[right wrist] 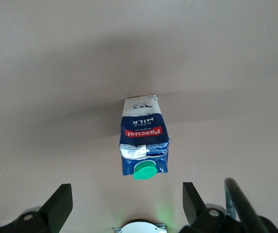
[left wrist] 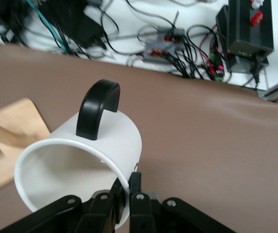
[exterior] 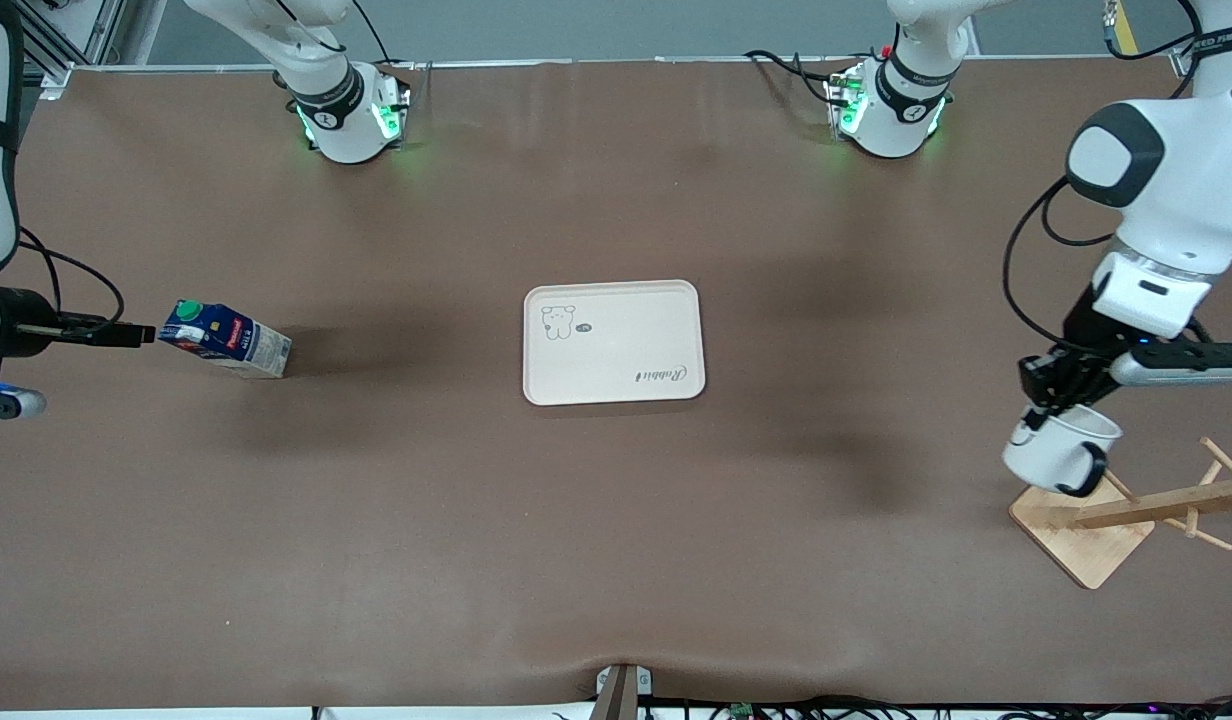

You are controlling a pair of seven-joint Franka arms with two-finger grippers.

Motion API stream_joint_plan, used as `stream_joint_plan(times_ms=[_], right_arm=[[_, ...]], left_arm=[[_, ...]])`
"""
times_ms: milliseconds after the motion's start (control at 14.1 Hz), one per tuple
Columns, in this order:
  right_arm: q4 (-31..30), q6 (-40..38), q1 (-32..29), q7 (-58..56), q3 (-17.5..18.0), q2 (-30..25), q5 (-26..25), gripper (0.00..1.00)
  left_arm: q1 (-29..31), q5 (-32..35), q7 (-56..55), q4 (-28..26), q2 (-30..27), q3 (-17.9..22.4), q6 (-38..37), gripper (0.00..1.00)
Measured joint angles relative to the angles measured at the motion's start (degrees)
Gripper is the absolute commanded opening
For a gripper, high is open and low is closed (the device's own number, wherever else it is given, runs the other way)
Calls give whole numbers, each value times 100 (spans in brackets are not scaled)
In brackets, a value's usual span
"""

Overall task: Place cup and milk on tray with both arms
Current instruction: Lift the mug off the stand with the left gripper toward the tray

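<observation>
The white cup hangs tilted in the air high over the table, beside the wooden rack base, its black handle turned up in the left wrist view. My left gripper is shut on the cup's rim, one finger inside and one outside. The blue milk carton with a green cap stands on the table toward the right arm's end. My right gripper is open close by the milk, which lies ahead of the jaws and not between them. The cream tray lies mid-table with nothing on it.
A square wooden rack base with an upright pegged post sits toward the left arm's end, below and to one side of the cup. Cables and electronics lie off the table's edge. Both arm bases stand along the table's robot side.
</observation>
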Motion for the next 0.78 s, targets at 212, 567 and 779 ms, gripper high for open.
stream_joint_plan(times_ms=[212, 567, 779], right_arm=[[-226, 308, 50, -109, 3, 49, -1, 100], [-1189, 1393, 17, -206, -32, -153, -2, 100], [-2091, 2106, 17, -328, -33, -543, -4, 100]], left_arm=[[-13, 0, -725, 6, -22, -507, -399, 0], [-27, 0, -1843, 14, -22, -1328, -632, 0], [-200, 40, -2465, 136, 254, -1774, -749, 0]])
